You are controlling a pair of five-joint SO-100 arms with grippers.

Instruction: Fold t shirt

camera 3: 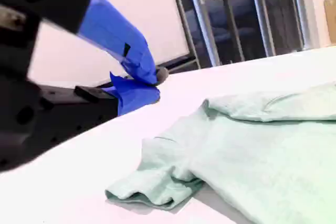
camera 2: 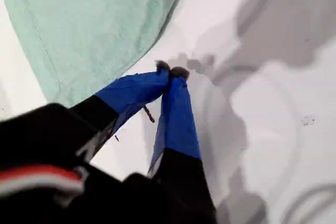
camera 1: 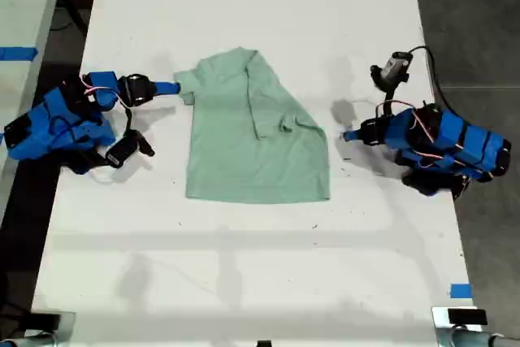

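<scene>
T shirt flat on counter, between my first gripper and my second gripper; both end effectors closed, empty. Only exterior view shows whole shirt.

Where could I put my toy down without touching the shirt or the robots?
Bare table lies below the shirt in the exterior view, and more above it. It is crowded beside the shirt: one arm almost touches its sleeve on that view's left, another sits close on its right.
</scene>
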